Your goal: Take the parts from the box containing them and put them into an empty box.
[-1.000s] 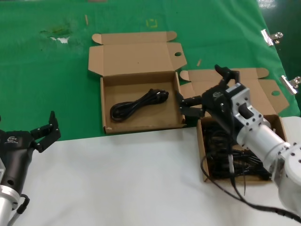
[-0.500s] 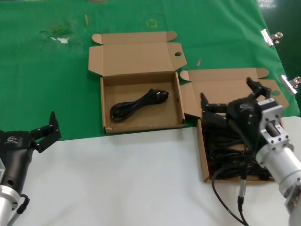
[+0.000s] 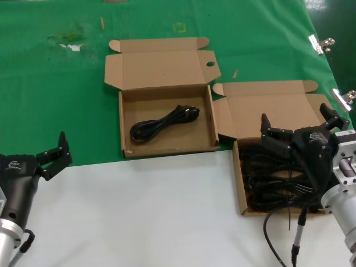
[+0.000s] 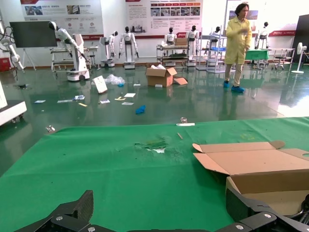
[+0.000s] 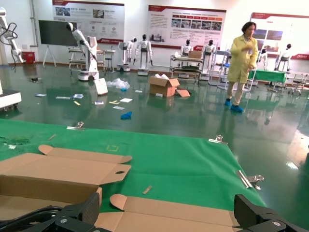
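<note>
Right gripper [image 3: 300,127] fingers spread, seemingly just above the parts [image 3: 272,178].

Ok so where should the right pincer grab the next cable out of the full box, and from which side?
Probably from straight above. The cables lie tangled in the right box, whose walls block a sideways approach. Grip one bundle across its looped middle rather than a plug end. The open right pincer already hangs over them.

You get bright, even overhead light; soft shadows inside the open brown cardboard boxes [image 3: 167,119]; glare on the glossy green hall floor [image 4: 159,104].
</note>
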`<state>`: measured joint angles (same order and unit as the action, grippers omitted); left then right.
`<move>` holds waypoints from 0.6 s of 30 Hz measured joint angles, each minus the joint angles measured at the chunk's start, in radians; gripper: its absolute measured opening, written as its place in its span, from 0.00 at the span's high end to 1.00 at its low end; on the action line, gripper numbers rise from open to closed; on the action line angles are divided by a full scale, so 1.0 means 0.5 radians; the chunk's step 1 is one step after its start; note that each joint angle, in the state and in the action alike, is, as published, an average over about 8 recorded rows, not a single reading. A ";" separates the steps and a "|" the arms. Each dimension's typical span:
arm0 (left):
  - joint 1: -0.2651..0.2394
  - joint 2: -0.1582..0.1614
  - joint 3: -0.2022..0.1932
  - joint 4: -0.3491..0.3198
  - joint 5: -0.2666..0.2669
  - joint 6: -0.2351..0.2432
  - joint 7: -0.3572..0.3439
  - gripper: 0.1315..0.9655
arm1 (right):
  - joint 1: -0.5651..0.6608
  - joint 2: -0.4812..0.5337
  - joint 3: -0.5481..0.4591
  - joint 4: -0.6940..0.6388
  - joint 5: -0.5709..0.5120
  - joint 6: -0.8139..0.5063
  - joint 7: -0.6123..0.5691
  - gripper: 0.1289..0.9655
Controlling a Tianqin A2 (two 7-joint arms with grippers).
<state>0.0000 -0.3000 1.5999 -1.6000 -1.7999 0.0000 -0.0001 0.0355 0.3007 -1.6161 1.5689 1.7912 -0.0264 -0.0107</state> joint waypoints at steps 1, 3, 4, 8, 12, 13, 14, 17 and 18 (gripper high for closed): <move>0.000 0.000 0.000 0.000 0.000 0.000 0.000 0.00 | -0.001 0.000 0.000 0.001 0.000 0.001 0.000 0.00; 0.000 0.000 0.000 0.000 0.000 0.000 0.000 0.00 | -0.002 0.000 0.001 0.002 0.000 0.001 0.001 0.00; 0.000 0.000 0.000 0.000 0.000 0.000 0.000 0.00 | -0.002 0.000 0.001 0.002 0.000 0.002 0.001 0.00; 0.000 0.000 0.000 0.000 0.000 0.000 0.000 0.00 | -0.002 0.000 0.001 0.002 0.000 0.002 0.001 0.00; 0.000 0.000 0.000 0.000 0.000 0.000 0.000 0.00 | -0.002 0.000 0.001 0.002 0.000 0.002 0.001 0.00; 0.000 0.000 0.000 0.000 0.000 0.000 0.000 0.00 | -0.002 0.000 0.001 0.002 0.000 0.002 0.001 0.00; 0.000 0.000 0.000 0.000 0.000 0.000 0.000 0.00 | -0.002 0.000 0.001 0.002 0.000 0.002 0.001 0.00; 0.000 0.000 0.000 0.000 0.000 0.000 0.000 0.00 | -0.002 0.000 0.001 0.002 0.000 0.002 0.001 0.00; 0.000 0.000 0.000 0.000 0.000 0.000 0.000 0.00 | -0.002 0.000 0.001 0.002 0.000 0.002 0.001 0.00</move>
<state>0.0000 -0.3000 1.6001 -1.6000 -1.8000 0.0000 -0.0001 0.0344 0.3007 -1.6156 1.5698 1.7914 -0.0256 -0.0103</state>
